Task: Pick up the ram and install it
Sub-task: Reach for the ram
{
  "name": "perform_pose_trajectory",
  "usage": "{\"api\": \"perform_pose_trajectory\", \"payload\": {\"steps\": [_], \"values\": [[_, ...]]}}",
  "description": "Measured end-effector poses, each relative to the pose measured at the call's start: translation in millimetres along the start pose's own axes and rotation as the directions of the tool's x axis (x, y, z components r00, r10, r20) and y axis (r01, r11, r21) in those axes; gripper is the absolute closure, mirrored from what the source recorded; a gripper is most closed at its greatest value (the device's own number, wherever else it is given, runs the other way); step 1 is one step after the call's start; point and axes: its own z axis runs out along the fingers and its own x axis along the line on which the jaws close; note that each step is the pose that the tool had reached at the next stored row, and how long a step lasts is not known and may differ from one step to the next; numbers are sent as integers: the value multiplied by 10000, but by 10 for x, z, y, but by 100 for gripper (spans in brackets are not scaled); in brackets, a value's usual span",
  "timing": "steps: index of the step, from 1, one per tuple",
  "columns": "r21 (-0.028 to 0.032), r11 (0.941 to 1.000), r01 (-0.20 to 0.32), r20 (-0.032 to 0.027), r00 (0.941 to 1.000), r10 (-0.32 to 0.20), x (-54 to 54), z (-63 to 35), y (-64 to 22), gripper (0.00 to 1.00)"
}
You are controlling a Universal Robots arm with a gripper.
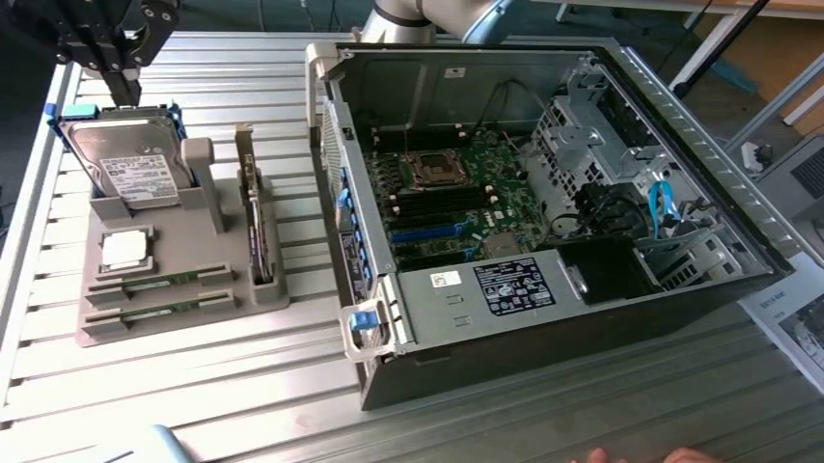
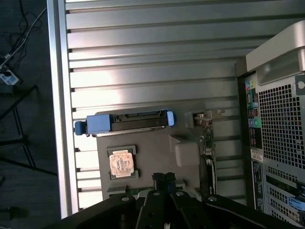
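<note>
The pincer is closed tight with nothing in it, above the hard drive. The ram sits slotted at the grey holder's other end, on the slatted worktop beside the open computer case

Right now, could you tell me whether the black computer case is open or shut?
Open: the black computer case lies with its side panel off, green motherboard exposed.

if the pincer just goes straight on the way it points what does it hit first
The pincer would likely meet the grey holder beside the processor; depth is unclear.
</note>
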Motion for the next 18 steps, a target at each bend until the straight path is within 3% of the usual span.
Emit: {"api": "perform_pose_trajectory", "payload": {"steps": [5,9,11,18], "values": [[0,10000,-1,-5,10000,1,0,0,0,90],[12,10000,-8,-165,9999,8,-31,1,2,90],[16,10000,-10,-212,9998,10,-41,1,3,90],[16,10000,-9,-218,9998,10,-40,0,-17,90]]}}
